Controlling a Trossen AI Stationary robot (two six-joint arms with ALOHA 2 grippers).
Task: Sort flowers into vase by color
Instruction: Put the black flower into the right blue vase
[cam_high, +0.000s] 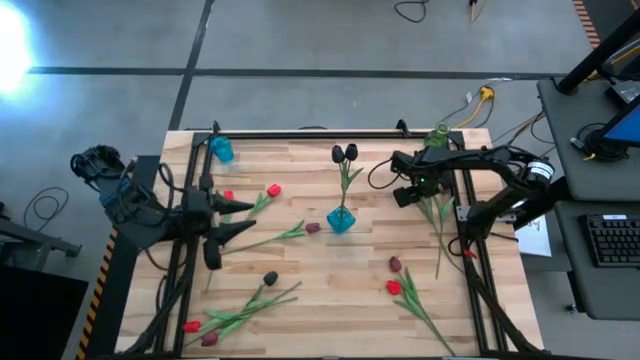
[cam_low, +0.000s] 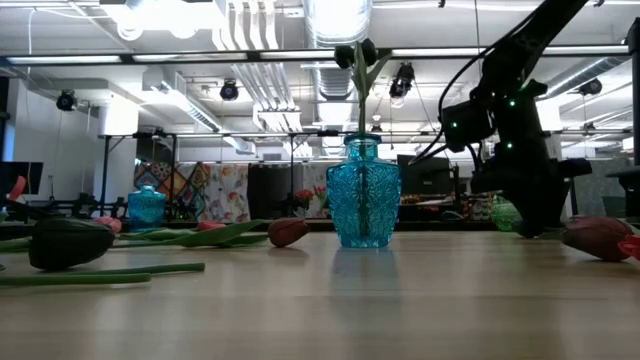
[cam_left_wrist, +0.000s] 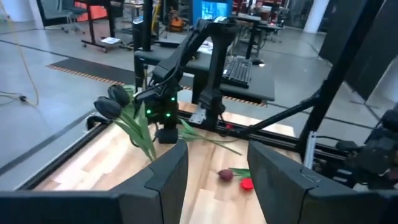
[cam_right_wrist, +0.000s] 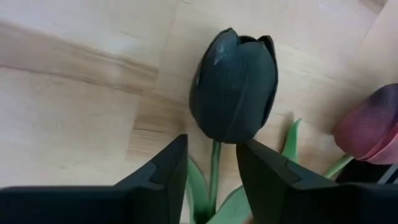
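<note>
Right claw (cam_right_wrist: 211, 168) is low on the surface, its fingers apart around the black tulip's (cam_right_wrist: 235, 87) stem, ready to lift it.

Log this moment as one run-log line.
right tool: astride black tulip stem, on table | left tool: waiting, open, empty | center vase: holds two black tulips

Two dark fingers (cam_left_wrist: 168, 180) of the left gripper (cam_left_wrist: 217, 180) stand apart, nothing between them. Past them, on the pale wooden table (cam_left_wrist: 93, 162), two black tulips (cam_left_wrist: 112, 104) rise on green stems. The right arm (cam_left_wrist: 180, 68) reaches down just behind them, green lights lit. A dark maroon head (cam_left_wrist: 226, 175) and a red head (cam_left_wrist: 247, 183) lie side by side near a black frame rail (cam_left_wrist: 273, 134)
</note>
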